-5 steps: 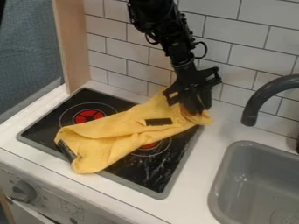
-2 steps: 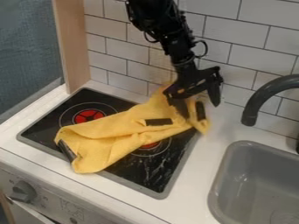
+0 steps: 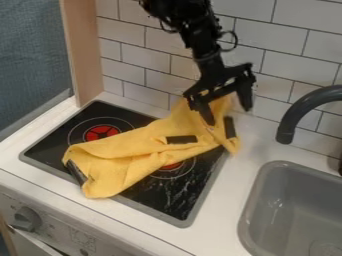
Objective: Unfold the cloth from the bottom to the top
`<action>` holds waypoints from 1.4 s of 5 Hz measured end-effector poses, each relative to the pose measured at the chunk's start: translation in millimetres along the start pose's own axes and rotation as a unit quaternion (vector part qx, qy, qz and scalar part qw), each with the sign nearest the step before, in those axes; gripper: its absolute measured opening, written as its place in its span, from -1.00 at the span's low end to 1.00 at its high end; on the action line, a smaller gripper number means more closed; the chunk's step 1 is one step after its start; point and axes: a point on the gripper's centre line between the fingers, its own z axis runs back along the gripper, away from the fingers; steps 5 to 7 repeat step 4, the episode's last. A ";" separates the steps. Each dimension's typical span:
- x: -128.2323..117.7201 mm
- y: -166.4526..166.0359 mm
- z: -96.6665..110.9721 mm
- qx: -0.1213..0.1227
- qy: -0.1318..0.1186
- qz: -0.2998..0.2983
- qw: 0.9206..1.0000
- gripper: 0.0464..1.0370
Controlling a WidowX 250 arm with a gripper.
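A bunched yellow fabric cloth lies slantwise across a black, grey-rimmed toy stove top, from the near left to the far right, where its end passes over the rim onto the white countertop. Dark rectangular patches mark the cloth: one near its middle, one at its far right end and one along its near left edge. Above the far right end hangs the black two-finger gripper, its fingers spread wide; the left one overlaps the cloth in the view, contact uncertain, and the right one stands apart from it. A red burner disc shows left of the cloth; a second is partly covered. To the right are a grey sink basin and a dark curved faucet; behind rises a white tiled wall, with a pale wooden panel at left. Near left, a grey knob sits on the front panel, whose faint printed marks are too small to read.
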 end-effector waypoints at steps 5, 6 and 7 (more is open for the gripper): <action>-2.1 72.0 30.0 0.129 -0.068 0.044 0.988 0.93; -2.1 72.0 30.0 0.129 -0.068 0.044 0.988 0.93; -2.1 72.0 30.0 0.129 -0.068 0.044 0.988 0.93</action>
